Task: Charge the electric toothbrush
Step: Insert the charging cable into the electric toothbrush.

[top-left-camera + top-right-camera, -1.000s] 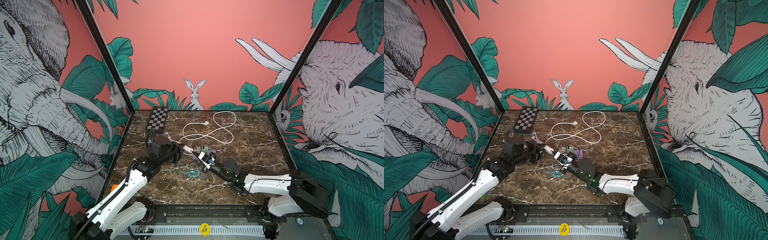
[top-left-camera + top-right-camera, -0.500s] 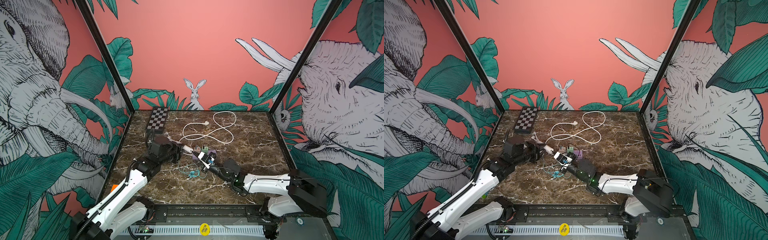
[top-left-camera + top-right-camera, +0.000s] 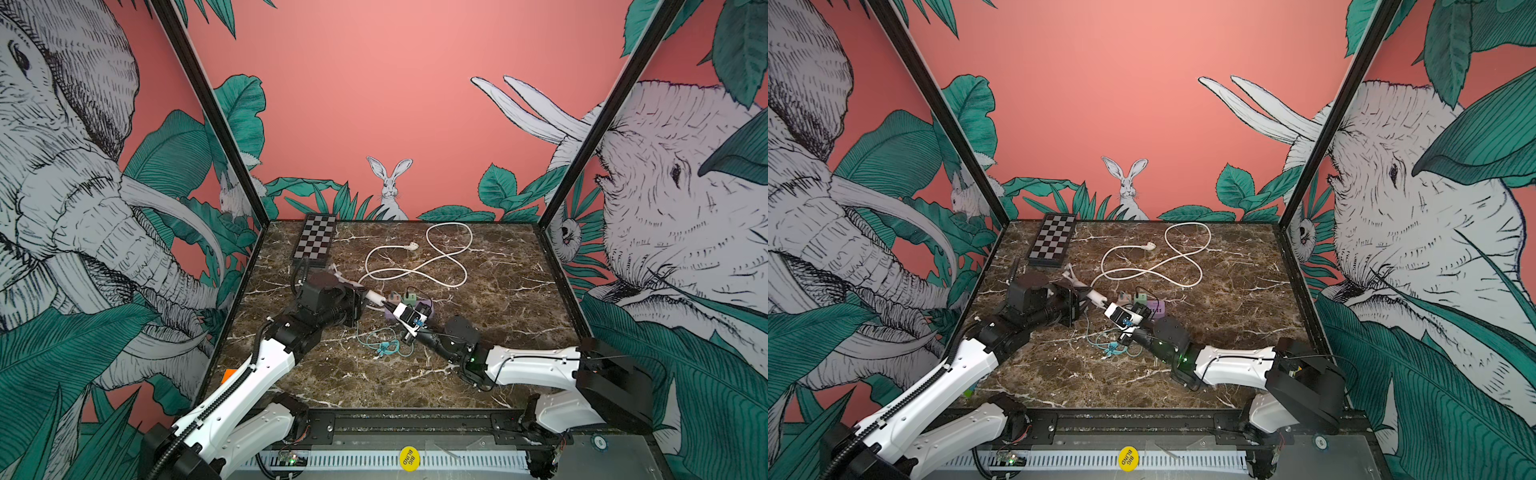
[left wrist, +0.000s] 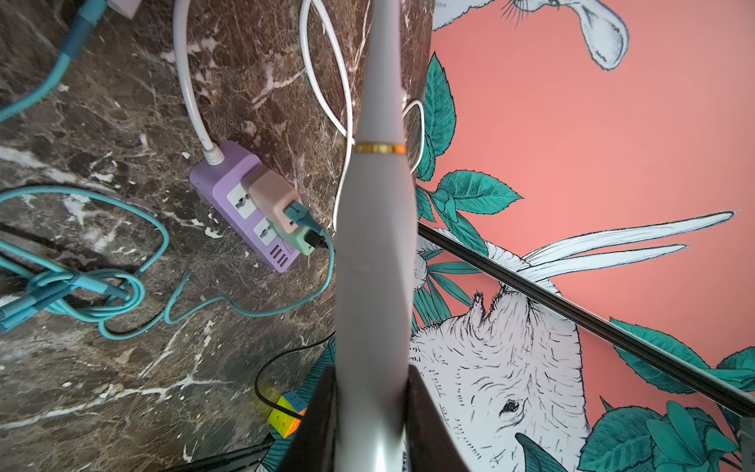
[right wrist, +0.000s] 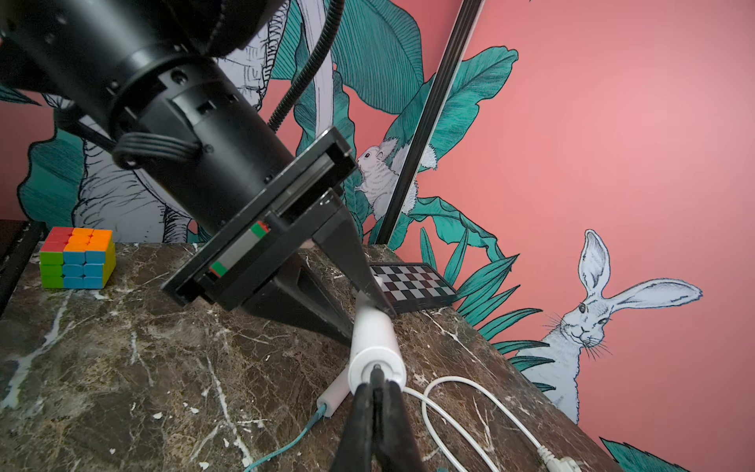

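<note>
White glossy plastic is what you are handling: the electric toothbrush (image 4: 374, 245) is a stiff, light, tapering handle. I would judge it slippery and apt to swivel in a pinch if you push on its end. Your left gripper (image 4: 372, 392) clamps it across the thick lower body. It is lifted off the marble table (image 3: 498, 316), left of centre, with its base end aimed at the right arm. That thick part is the sensible hold, since the slim neck beyond the gold ring (image 4: 380, 148) would likely flex.

Your right gripper (image 5: 376, 394) has its jaws pressed together on what looks like a small dark plug (image 5: 376, 369), right at the middle of the base. Whether the plug is seated I cannot tell. Small plugs bend, so keep it in line with the handle.

Underneath, the polished marble is hard and cluttered: a purple power strip (image 4: 241, 196) carrying a pink adapter (image 4: 271, 194) and a green adapter (image 4: 298, 241), a tangled teal cable (image 4: 122, 286) and a looped white cord (image 3: 415, 266). A chessboard (image 3: 313, 241) lies in the back left corner and a colour cube (image 5: 75, 257) sits near the front left edge. Pink mural walls (image 3: 374, 104) close three sides — room is tight.
</note>
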Robot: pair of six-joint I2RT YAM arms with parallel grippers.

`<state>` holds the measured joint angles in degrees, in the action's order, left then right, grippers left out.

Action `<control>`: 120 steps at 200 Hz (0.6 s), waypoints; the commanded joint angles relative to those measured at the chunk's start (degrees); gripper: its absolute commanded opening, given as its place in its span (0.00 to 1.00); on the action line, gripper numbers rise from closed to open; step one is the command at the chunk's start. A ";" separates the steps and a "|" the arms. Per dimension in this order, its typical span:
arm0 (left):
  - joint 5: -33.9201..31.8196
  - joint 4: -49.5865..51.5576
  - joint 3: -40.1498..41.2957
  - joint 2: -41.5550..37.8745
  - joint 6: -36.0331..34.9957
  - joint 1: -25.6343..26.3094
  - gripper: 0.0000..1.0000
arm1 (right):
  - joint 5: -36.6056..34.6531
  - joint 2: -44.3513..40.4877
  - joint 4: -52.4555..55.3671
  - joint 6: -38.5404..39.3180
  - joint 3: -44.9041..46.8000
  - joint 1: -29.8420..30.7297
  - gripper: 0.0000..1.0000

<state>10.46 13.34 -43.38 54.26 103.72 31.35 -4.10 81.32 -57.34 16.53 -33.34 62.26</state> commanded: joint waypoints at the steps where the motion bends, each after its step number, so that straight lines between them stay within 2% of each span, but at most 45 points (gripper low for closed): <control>1: 2.41 -1.63 -0.10 -0.54 -0.60 0.29 0.00 | -0.53 0.45 0.30 0.89 -1.73 0.46 0.00; 120: 3.65 -5.87 0.08 -0.08 0.36 1.37 0.00 | -3.84 5.25 -0.07 2.69 -4.12 1.26 0.00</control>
<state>7.84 11.79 -43.35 55.16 103.72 31.07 -7.16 84.66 -57.30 18.65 -36.34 63.18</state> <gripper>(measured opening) 0.236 0.048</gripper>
